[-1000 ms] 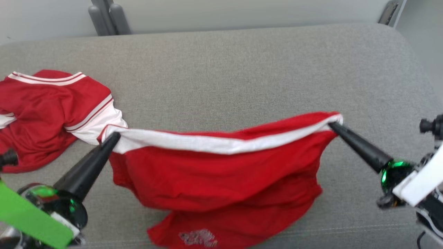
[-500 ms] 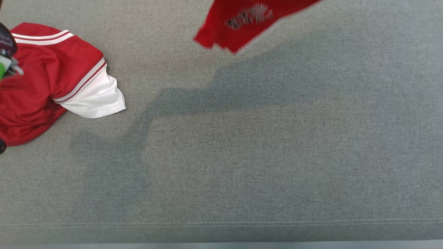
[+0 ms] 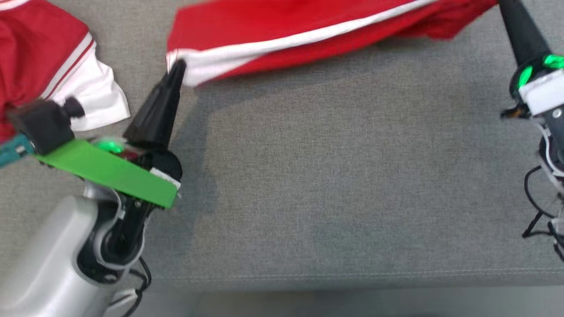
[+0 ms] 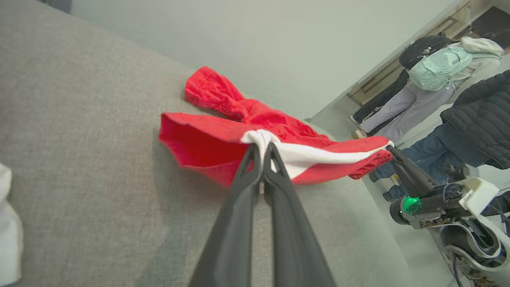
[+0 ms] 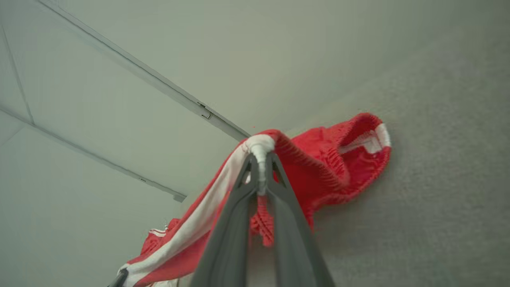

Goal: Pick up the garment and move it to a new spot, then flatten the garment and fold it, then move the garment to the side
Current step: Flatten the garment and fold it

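The garment (image 3: 282, 26), red with a white band along one edge, is stretched between both grippers over the grey sofa seat (image 3: 335, 176). My left gripper (image 3: 177, 70) is shut on the band's left corner, and in the left wrist view the garment (image 4: 223, 135) bunches at the left gripper (image 4: 263, 145). My right gripper (image 3: 504, 4) is at the top right, shut on the band's other corner. From the right wrist the garment (image 5: 338, 167) trails onto the cushion beyond the right gripper (image 5: 261, 159). Its far part is cut off at the head view's top.
A second red and white garment (image 3: 48, 57) lies crumpled at the far left of the sofa seat. The seat's front seam (image 3: 352, 275) runs along the bottom. People (image 4: 470, 99) stand beyond the sofa's right end in the left wrist view.
The head camera has swung down and back. The garment, hanging between the grippers a second ago, now sits farther back on the seat, with both grippers still shut on its band.
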Available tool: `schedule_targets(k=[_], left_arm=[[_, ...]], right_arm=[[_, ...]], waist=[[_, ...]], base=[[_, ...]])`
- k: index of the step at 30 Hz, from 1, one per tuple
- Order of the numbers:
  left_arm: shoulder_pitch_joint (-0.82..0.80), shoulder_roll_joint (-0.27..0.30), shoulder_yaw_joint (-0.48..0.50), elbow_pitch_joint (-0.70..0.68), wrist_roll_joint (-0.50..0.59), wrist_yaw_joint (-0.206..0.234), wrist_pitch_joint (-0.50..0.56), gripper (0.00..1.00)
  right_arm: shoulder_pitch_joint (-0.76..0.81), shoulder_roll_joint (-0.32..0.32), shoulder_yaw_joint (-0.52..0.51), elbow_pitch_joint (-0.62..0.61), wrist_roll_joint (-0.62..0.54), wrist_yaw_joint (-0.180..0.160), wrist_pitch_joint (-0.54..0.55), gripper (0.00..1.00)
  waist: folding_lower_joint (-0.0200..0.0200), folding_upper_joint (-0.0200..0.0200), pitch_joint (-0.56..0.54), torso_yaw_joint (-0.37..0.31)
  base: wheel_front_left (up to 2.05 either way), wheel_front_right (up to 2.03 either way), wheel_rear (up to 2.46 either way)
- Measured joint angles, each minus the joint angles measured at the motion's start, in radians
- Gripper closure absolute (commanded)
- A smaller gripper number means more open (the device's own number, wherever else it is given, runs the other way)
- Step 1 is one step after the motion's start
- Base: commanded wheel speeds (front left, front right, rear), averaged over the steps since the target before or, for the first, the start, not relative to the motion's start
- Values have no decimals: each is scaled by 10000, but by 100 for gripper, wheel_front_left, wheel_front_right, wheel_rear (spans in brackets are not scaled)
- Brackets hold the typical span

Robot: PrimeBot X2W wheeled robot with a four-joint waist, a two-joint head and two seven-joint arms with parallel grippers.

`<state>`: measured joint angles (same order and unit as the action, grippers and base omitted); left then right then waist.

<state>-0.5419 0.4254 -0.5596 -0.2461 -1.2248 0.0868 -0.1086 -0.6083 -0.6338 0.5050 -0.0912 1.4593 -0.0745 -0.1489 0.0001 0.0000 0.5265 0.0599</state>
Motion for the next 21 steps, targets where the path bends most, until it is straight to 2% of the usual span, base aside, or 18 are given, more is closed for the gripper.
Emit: schedule_targets(k=[5,11,14,21], left_arm=[[1598,-399,-144,940,-54,-449,-949,100],[1963,-529,-217,1498,-75,-1005,-1214,100],[2020,-533,-199,1714,-36,-1216,-1216,100],[2806,-516,-128,2084,-12,-1404,-1227,100]], right_arm=[[1309,261,345,821,0,646,-456,100],[2073,226,311,1369,8,1302,-623,100],[2562,176,305,1593,98,1546,-627,100],[3636,163,738,1505,192,1793,-629,100]], waist=[[0,0,485,-99],[0,0,239,-189],[0,0,-68,-157],[0,0,-958,-32]], base=[[0,0,0],[0,0,0],[0,0,0],[0,0,0]])
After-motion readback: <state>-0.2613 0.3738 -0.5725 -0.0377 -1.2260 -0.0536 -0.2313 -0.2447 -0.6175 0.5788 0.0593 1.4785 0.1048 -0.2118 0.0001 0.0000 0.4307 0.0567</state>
